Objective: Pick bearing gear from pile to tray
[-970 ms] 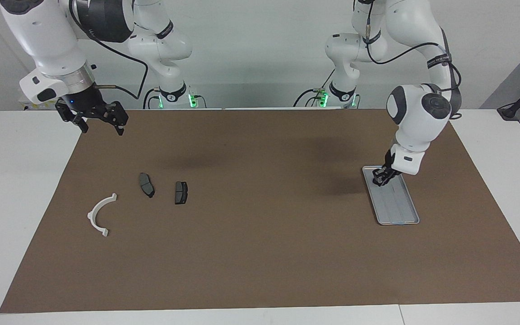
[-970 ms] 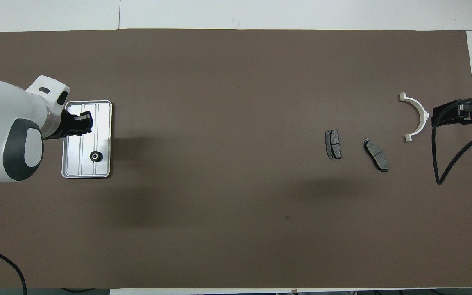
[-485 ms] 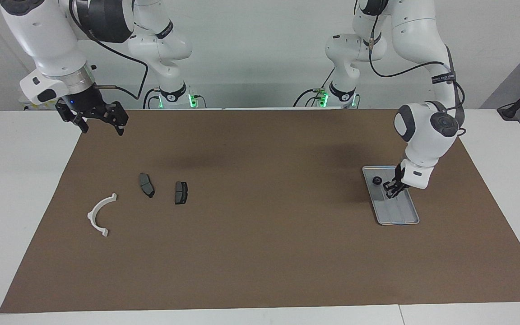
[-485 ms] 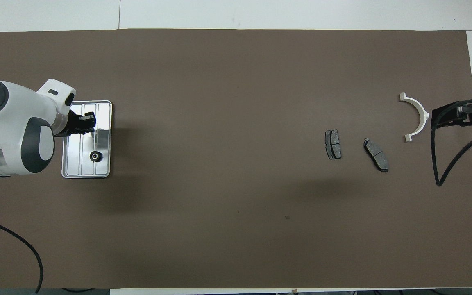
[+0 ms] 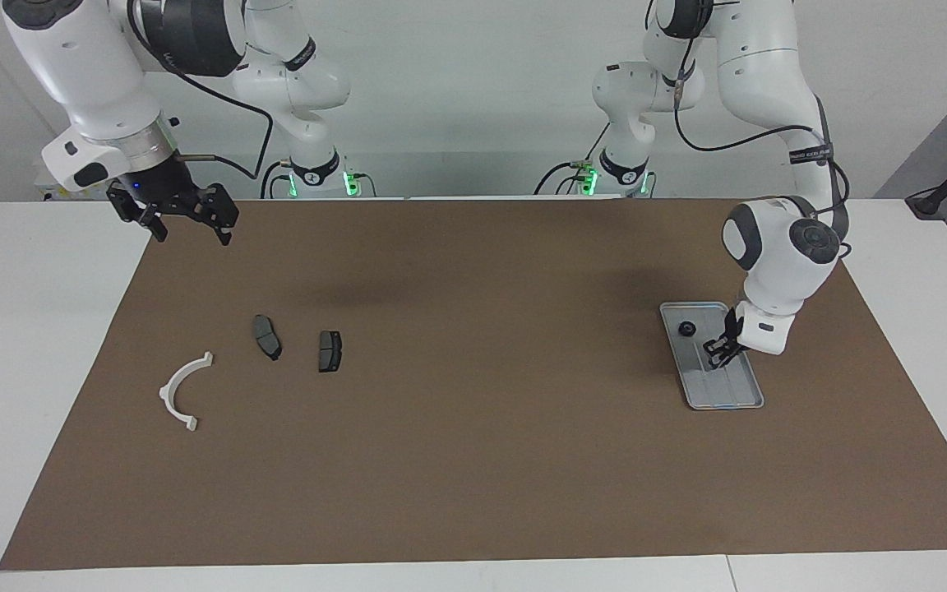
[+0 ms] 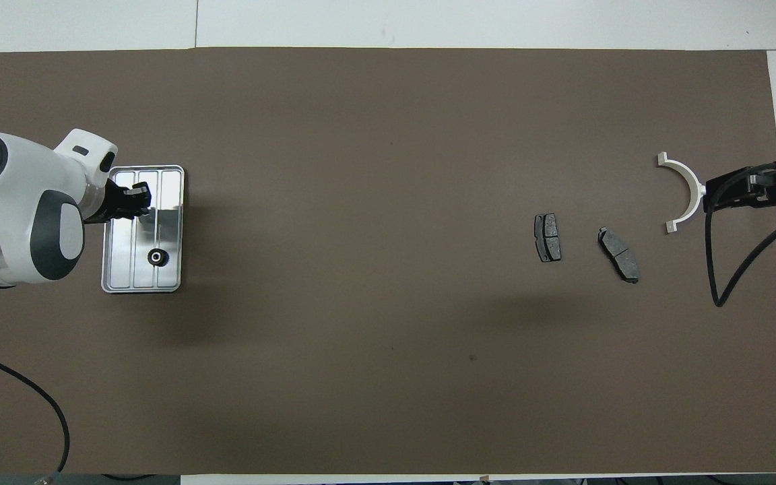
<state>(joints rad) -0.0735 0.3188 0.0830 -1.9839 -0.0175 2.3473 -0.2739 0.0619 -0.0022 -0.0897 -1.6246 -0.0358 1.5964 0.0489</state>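
The bearing gear (image 5: pixel 686 330) (image 6: pixel 157 256), small, black and round, lies in the silver tray (image 5: pixel 724 404) (image 6: pixel 140 289) at the left arm's end of the table. My left gripper (image 5: pixel 718 352) (image 6: pixel 133 201) hangs low over the tray's middle, closed on a small part, apart from the gear. The pile lies at the right arm's end: a white arc (image 5: pixel 169 386) (image 6: pixel 691 180) and two dark brake pads (image 5: pixel 267 337) (image 5: pixel 330 351) (image 6: pixel 547 237) (image 6: pixel 618 254). My right gripper (image 5: pixel 186 218) (image 6: pixel 715 192) waits open above the mat's edge there, holding nothing.
A brown mat (image 5: pixel 473 460) (image 6: pixel 388 135) covers most of the white table. A black cable (image 6: pixel 738 269) loops down from the right arm over the mat near the arc.
The left gripper has come down lower over the tray, uncovering the gear in the facing view. The right gripper has hardly moved.
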